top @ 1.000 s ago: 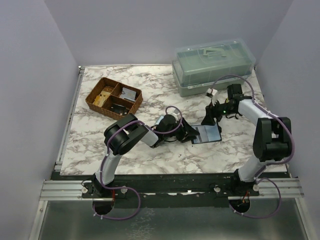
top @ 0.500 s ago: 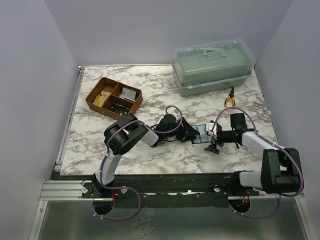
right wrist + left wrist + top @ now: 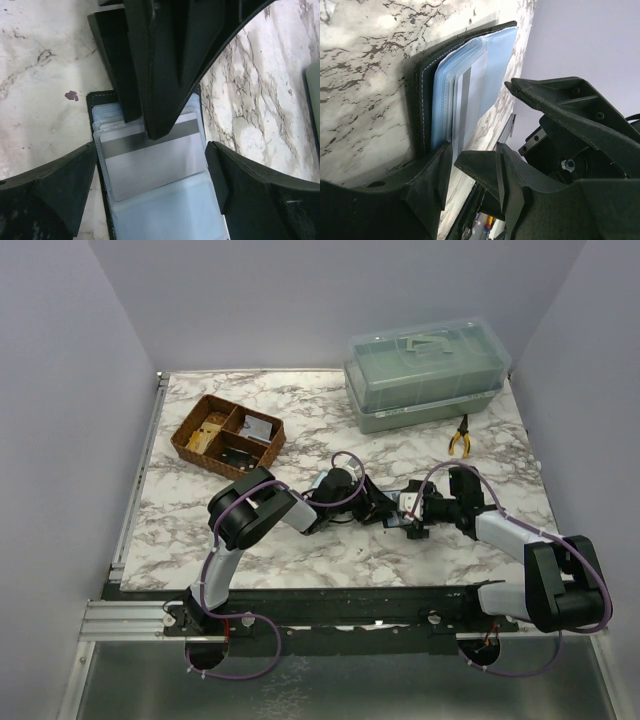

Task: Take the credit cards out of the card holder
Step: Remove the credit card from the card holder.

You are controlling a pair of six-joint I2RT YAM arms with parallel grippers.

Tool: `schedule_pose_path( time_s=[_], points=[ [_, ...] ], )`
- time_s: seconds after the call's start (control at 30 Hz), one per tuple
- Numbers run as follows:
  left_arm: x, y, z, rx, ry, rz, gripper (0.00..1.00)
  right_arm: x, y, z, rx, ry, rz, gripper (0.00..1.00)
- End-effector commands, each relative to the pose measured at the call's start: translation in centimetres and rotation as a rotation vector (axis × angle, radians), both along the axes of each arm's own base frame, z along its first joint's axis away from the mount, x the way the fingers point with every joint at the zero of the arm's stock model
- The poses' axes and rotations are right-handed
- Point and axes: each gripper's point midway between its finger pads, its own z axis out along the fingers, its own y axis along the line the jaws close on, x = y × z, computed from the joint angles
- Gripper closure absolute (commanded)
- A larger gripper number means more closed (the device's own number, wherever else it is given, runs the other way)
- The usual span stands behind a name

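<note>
1. The card holder [image 3: 470,85] lies open and flat on the marble worktop [image 3: 330,425]. It sits between the left fingers [image 3: 382,508] and the right fingers [image 3: 408,512], which face each other across it.
2. Its black cover is underneath, and a slightly fanned stack of clear blue sleeves [image 3: 170,215] lies on top.
3. A pale grey card [image 3: 155,170] with a darker stripe sits fully inside the top sleeve. Its striped long edge is on the side of the left fingers.
4. The card's long axis runs across the gap between the right fingers. The open holder's long axis runs from the left fingers toward the right ones.
5. The left fingers are partly open and pinch the holder's near edge, where the leaves run into the gap between them.
6. The right fingers are spread wide, one past each long side of the holder, and hold nothing. Whether they touch it cannot be told.
7. A wicker tray [image 3: 210,462] stands well away from both sets of fingers. It has three compartments, holding tan pieces, a grey item and some dark items.
8. Two lidded green-tinted boxes [image 3: 425,375] are stacked well beyond the right fingers, and their contents cannot be made out.
9. Yellow-handled pliers [image 3: 460,435] lie on the worktop between the boxes and the right fingers.
</note>
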Motion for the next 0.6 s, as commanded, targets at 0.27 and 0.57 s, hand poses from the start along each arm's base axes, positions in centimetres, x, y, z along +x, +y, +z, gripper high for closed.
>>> schedule_pose_path(
  time_s=[0.27,0.57],
  points=[
    [-0.5,2.6,-6.6,0.19,0.101,0.04,0.53,1.3,-0.7,1.0,-0.024,-0.025,-0.073,0.2],
    [-0.6,2.8,-6.9,0.194,0.105,0.042,0.53,0.8,-0.2,1.7,0.012,0.033,-0.072,0.22]
  ],
)
